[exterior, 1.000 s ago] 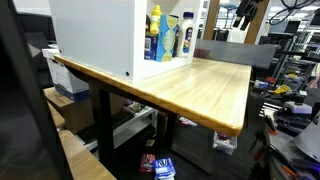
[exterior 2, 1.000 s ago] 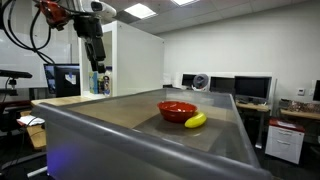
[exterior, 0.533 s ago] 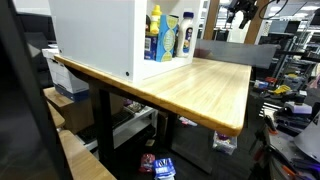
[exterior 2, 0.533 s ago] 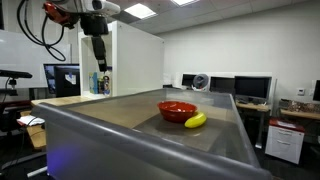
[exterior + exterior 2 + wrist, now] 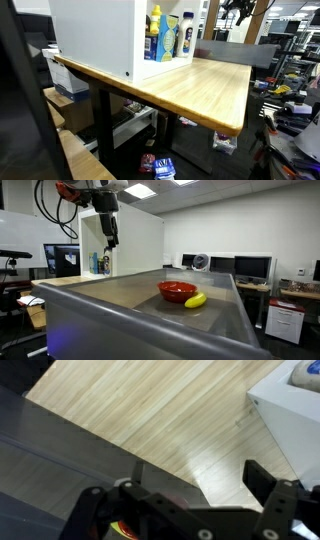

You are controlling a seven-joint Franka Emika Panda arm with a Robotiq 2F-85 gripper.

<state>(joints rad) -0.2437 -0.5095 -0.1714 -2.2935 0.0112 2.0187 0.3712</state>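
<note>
cabinet [image 5: 140, 240] stands near spread fingers [image 5: 113, 243]; bowl [image 5: 177, 289] and banana [image 5: 195, 300] lie farther off

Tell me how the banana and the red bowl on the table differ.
The bowl is red, the banana yellow. The bowl is round and open at the top; the banana is long and curved. The bowl looks wider and taller than the banana. Both rest on the table, side by side.

The claw [image 5: 113, 240] is being held high over the table [image 5: 125, 286], fingers pointed down. Well below it, a banana [image 5: 195, 300] is being shown just beside a red bowl [image 5: 177, 289], with a white cabinet [image 5: 140, 240] behind the claw.
</note>
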